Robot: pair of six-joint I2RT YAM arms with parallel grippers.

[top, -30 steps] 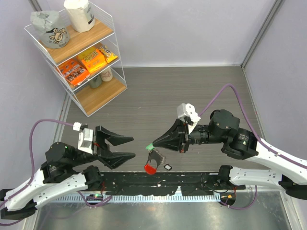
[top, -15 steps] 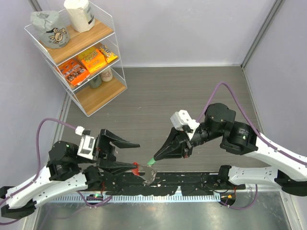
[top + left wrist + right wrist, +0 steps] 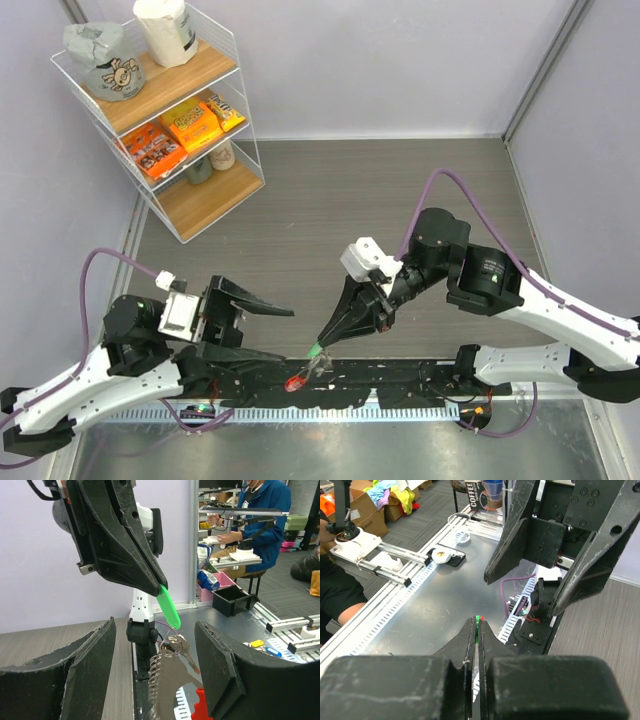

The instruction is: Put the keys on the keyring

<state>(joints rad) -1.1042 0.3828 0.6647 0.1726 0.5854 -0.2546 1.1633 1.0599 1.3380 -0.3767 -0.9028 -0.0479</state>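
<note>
Top view: right pincer (image 3: 321, 344), nearly level, is clamped on the green key (image 3: 316, 348); left pincer (image 3: 287, 335) is level, spread apart. Left wrist: coiled silver keyring (image 3: 156, 672), red-arced, is hung beneath the key. Right wrist: thin green plastic is pinched.

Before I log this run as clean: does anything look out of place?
Nothing spilled or broken. Only oddity: the right gripper pinches just the green tag, so keys and keyring dangle in mid-air by the open left gripper.
</note>
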